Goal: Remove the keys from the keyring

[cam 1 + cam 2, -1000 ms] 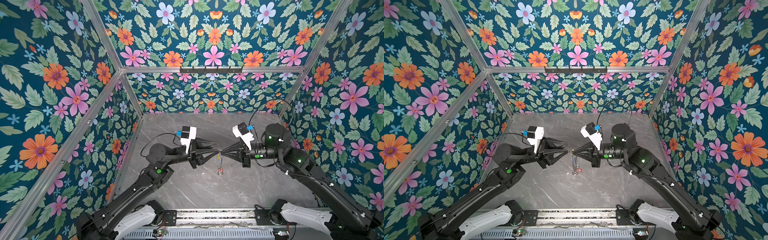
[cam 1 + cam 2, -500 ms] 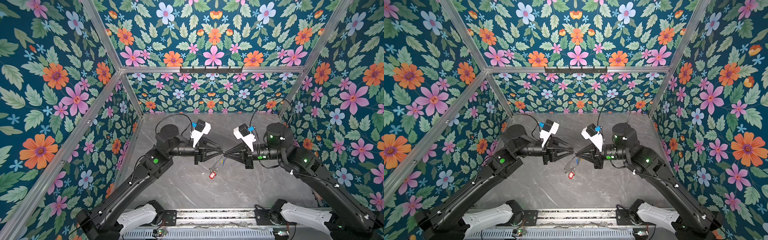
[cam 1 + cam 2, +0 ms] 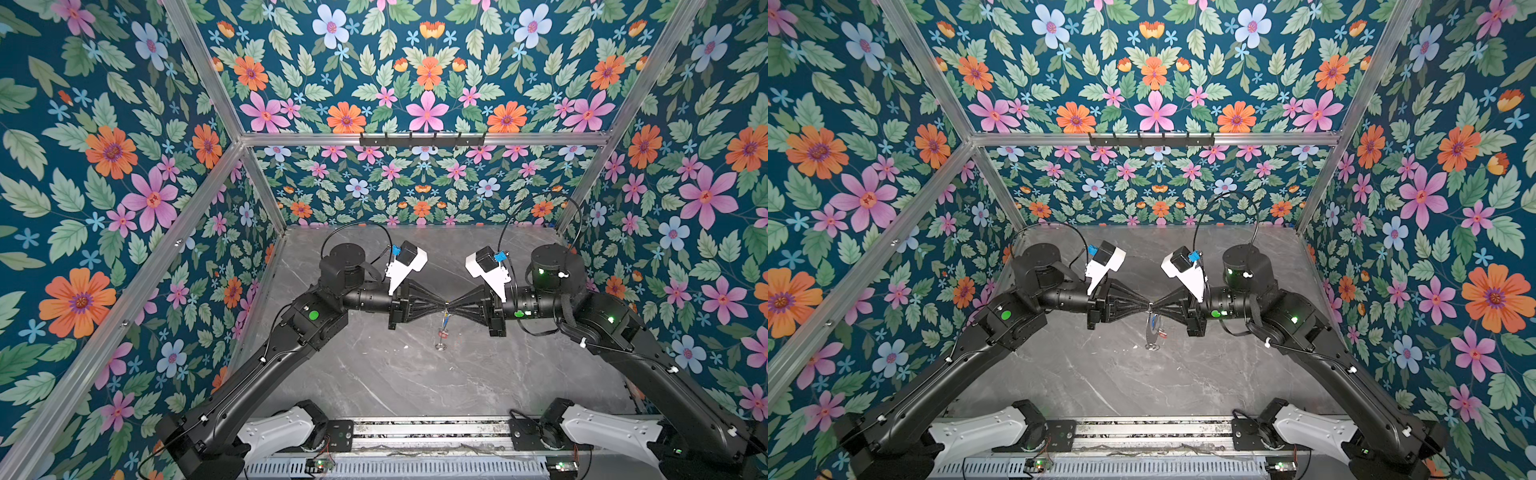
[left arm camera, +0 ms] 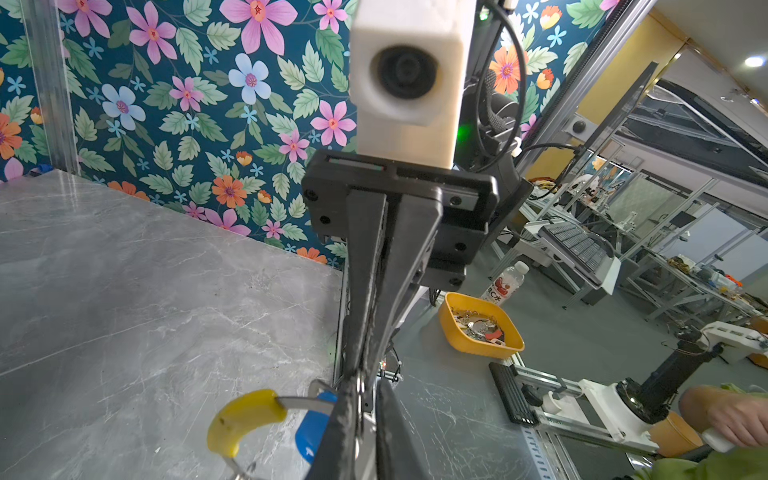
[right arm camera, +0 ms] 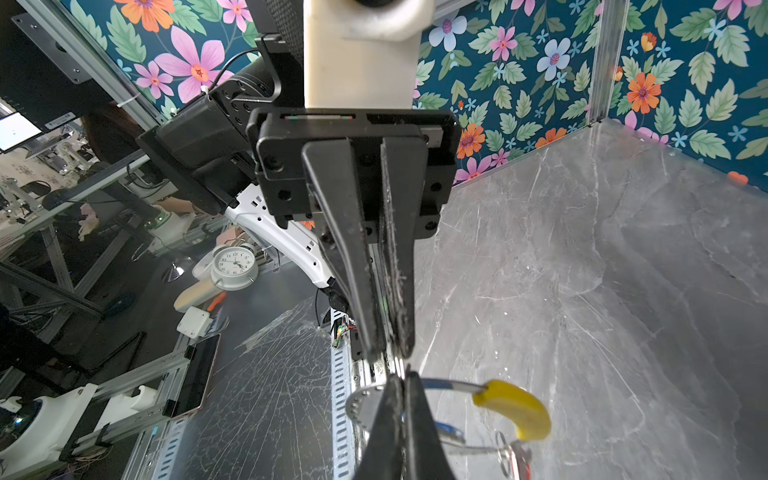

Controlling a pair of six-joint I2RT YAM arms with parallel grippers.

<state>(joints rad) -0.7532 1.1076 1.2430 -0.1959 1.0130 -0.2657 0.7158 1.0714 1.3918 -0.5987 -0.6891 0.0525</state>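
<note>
I hold the keyring point(image 5: 452, 383), a large thin silver metal hoop with one yellow arc segment point(image 4: 245, 419), up off the table. My right gripper point(image 3: 451, 302) is clamped fully down on its upper rim, and the hoop hangs below my fingertips. My left gripper point(image 3: 440, 302) meets the right one tip to tip, its jaws narrowed to a thin slit at that same stretch of rim. Whether they truly bite the hoop or one of its small split rings I cannot tell, since my own fingers hide the spot. The keys dangle under both hands: the blue oblong plastic tag point(image 4: 309, 432) is just beside my left fingers point(image 4: 340, 440), the red oblong plastic tag point(image 3: 444, 332) lower, and a small silver metal key point(image 3: 440, 345) lowest, well above the grey marbled tabletop point(image 3: 395, 374). I judge this the two-handed set-up, with no key off yet. Next, one hand must anchor the hoop while the other takes a key or its split ring and works it round and off. Crowding is the trouble: my tips are nose to nose, and the tags hang in the way. Past my right hand, off the table, sits a yellow bowl of metal bits point(image 4: 478, 328).
</note>
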